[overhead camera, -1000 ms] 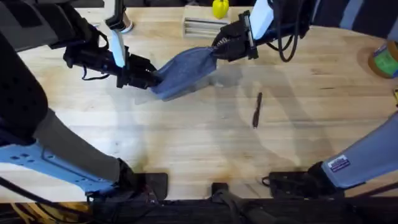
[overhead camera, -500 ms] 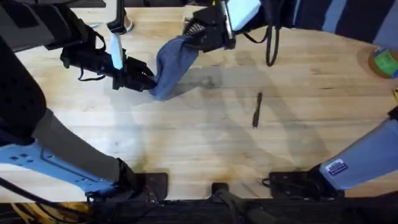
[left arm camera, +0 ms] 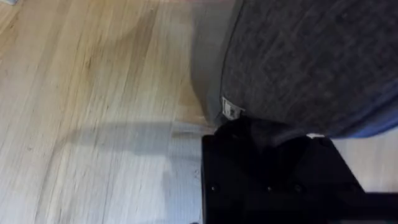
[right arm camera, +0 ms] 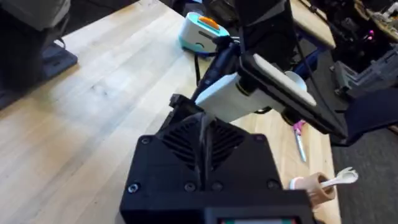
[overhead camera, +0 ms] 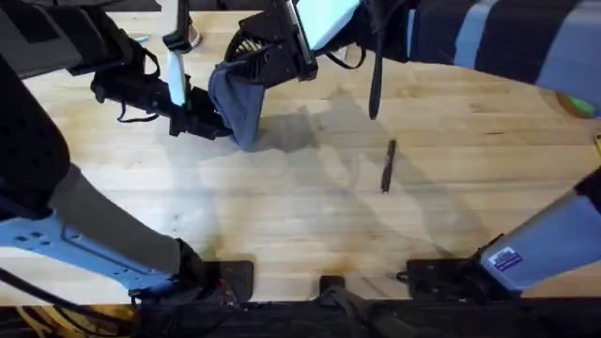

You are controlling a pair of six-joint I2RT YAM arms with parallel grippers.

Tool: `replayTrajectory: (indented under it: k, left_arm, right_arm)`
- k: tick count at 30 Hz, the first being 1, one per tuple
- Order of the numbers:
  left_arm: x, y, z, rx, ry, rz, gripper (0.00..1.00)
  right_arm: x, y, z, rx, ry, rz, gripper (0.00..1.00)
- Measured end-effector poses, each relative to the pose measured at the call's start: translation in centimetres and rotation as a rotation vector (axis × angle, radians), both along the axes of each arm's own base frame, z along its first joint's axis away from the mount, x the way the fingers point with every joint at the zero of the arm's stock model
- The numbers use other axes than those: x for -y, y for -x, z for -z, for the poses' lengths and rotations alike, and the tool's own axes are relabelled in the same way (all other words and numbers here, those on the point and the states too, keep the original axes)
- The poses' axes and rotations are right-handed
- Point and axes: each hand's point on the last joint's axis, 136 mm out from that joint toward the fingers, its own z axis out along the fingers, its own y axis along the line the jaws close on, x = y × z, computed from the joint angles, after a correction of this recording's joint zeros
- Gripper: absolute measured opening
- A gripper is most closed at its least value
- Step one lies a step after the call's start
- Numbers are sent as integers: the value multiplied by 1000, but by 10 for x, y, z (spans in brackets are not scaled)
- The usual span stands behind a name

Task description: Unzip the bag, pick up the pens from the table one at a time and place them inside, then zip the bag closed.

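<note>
Overhead view: the left gripper [overhead camera: 214, 122] is clamping its black fingers on the lower end of the grey-blue denim pencil pouch [overhead camera: 239, 103], while the right gripper [overhead camera: 246, 68] is pinching the pouch's upper end, so the soft fabric is hanging folded between them above the light wooden butcher-block tabletop [overhead camera: 282, 207]. Being limp and light, the pouch is probably best held taut by its ends. The slim dark pen [overhead camera: 387, 166] is lying well apart, with open tabletop around it.
</note>
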Motion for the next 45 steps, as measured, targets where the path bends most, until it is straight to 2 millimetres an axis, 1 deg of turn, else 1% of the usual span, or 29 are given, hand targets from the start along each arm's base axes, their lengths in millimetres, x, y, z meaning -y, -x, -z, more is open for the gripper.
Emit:
replayTrajectory:
  k: [4, 8, 9, 10, 12, 13, 15, 16, 17, 18, 20, 21, 25, 30, 34, 39, 45]
  left_arm:
    - [3, -1, -4, 3, 27, -6, 42]
    - [7, -3, -9, 12, 59, -13, 42]
    - [7, -4, -9, 15, 60, -12, 42]
    - [7, -4, -9, 15, 58, -11, 42]
    - [4, -3, -4, 15, 24, -1, 42]
    - [2, -3, -2, 13, 8, 2, 42]
    - [3, -3, -3, 13, 19, 0, 42]
    - [8, -5, -7, 23, 47, -2, 42]
    - [14, -5, -8, 28, 53, 16, 42]
    - [17, -4, -7, 25, 50, 26, 42]
    - [16, -4, -7, 24, 50, 23, 42]
    - [15, -4, -8, 25, 52, 18, 42]
    - [15, -4, -7, 25, 52, 18, 42]
    - [15, -4, -8, 25, 53, 17, 42]
    - [15, -4, -7, 25, 53, 17, 42]
    - [15, -4, -8, 25, 53, 17, 42]
    - [15, -4, -8, 25, 53, 17, 42]
  right_arm:
    - [-2, -4, -10, 53, -41, -3, 33]
    - [0, -8, -17, 63, -63, 3, 32]
    - [2, -9, -17, 56, -63, 5, 52]
    - [4, -10, -19, 54, -68, 2, 147]
    - [9, -10, -28, 76, -95, -14, 439]
    - [11, -11, -34, 84, -103, -16, 563]
    - [18, -12, -45, 90, -109, -12, 860]
    - [21, -13, -48, 86, -106, -4, 960]
    - [25, -15, -49, 65, -94, 9, 988]
    - [29, -18, -48, 42, -79, 26, 994]
    - [39, -26, -38, -40, -28, 74, 994]
    - [61, -41, -11, -204, 75, 175, 994]
    - [81, -46, 6, -340, 148, 242, 994]
    - [104, -54, 29, -458, 246, 348, 994]
    - [129, -64, 54, -527, 361, 480, 994]
    - [154, -83, 71, -513, 439, 614, 994]
    - [167, -94, 83, -461, 508, 698, 994]
